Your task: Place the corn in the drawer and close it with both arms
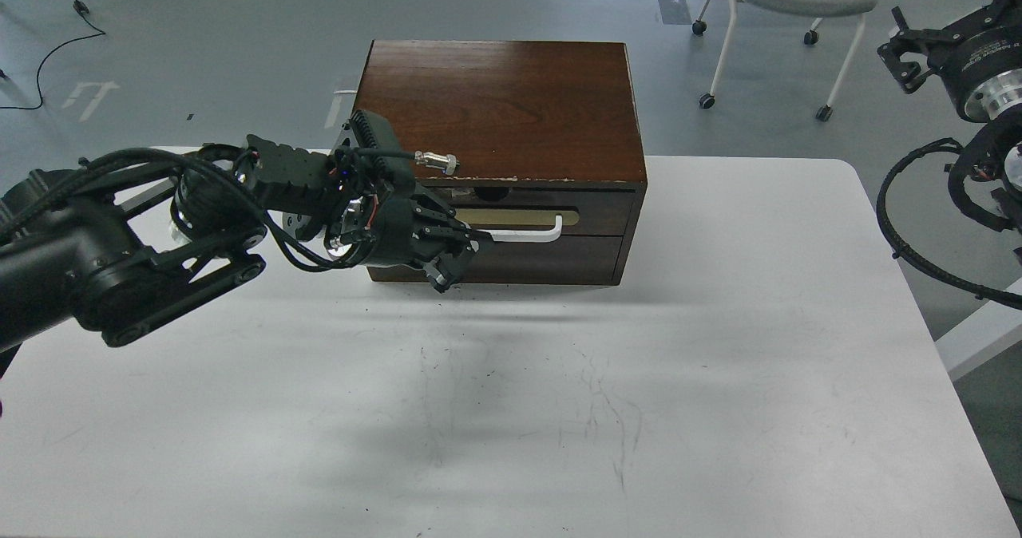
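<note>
the left gripper [463, 252] sits at the left end of the white bar handle [527, 233] of the drawer [551, 212], its fingers closed on the bar. the drawer looks shut or nearly so, flush in the dark wooden cabinet [499, 99] on the white table [718, 322]. the corn is not visible anywhere, possibly inside already. the right gripper [906, 63] hangs well apart at the upper right; whether it is parted or closed cannot be told. the rigid handle should give a firm, slightly slick hold; the drawer likely slides stiffly.

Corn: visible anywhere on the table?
No, the white table carries only the wooden cabinet; no corn shows.
</note>
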### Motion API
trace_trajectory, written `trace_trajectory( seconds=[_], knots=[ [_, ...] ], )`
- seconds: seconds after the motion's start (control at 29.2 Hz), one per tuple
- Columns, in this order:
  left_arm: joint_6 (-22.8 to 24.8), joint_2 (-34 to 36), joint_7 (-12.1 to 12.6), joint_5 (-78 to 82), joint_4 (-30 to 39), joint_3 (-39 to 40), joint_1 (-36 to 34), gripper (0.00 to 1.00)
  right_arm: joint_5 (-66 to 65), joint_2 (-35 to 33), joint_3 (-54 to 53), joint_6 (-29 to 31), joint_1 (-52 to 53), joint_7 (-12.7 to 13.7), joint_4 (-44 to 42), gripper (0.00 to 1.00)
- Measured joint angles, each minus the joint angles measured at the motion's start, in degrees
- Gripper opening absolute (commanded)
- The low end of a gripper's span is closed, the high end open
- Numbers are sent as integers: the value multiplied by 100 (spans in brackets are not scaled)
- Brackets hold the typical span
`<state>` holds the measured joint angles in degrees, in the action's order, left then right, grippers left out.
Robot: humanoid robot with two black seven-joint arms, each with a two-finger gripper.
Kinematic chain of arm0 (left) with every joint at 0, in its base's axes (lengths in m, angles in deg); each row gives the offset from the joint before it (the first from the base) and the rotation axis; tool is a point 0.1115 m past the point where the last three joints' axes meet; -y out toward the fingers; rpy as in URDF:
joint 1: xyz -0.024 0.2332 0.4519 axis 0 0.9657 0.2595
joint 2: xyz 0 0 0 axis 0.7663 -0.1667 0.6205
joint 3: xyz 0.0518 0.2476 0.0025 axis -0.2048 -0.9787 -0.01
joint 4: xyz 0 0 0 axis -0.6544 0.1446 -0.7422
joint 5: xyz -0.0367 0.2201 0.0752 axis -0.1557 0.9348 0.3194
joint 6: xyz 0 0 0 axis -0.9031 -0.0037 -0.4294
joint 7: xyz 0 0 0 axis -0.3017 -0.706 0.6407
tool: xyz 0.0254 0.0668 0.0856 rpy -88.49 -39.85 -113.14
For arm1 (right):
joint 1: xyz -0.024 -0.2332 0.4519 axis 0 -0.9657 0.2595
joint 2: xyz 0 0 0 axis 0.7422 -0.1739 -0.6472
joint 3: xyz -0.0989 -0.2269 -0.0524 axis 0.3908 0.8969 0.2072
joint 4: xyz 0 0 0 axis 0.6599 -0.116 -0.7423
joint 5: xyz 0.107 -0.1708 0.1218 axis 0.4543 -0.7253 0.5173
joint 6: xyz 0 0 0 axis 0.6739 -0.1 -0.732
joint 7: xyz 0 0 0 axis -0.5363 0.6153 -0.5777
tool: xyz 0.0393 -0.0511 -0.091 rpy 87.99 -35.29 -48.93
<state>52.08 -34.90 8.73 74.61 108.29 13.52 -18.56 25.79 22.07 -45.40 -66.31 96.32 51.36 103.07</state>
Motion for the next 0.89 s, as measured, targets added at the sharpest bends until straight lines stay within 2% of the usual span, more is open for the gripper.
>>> trace_trajectory(
  seconds=[0.03,0.07,0.1,0.17,0.38,0.55,0.75,0.89],
  knots=[
    [0,75,-4,-466,-15,162,3,45,-4,1,5,1,0,0,7,100],
    [0,158,-7,-970,-43,328,12,61,-6,1,7,2,0,0,9,100],
    [0,242,-7,-1485,-91,460,26,84,-6,2,9,2,0,0,10,100],
    [0,441,-6,-2705,-310,669,53,94,-7,1,10,2,0,0,7,100],
    [-1,738,93,-6396,-1557,773,189,96,-8,4,17,-25,0,0,2,100],
    [0,631,124,-8885,-3051,809,208,95,-7,49,-59,-19,-31,0,-17,100],
    [-1,-146,220,-10712,-5403,811,221,96,-6,264,-76,252,-96,1,-46,100],
    [0,-677,400,-11411,-6189,813,399,96,28,450,-63,472,-281,67,21,100]
  ],
)
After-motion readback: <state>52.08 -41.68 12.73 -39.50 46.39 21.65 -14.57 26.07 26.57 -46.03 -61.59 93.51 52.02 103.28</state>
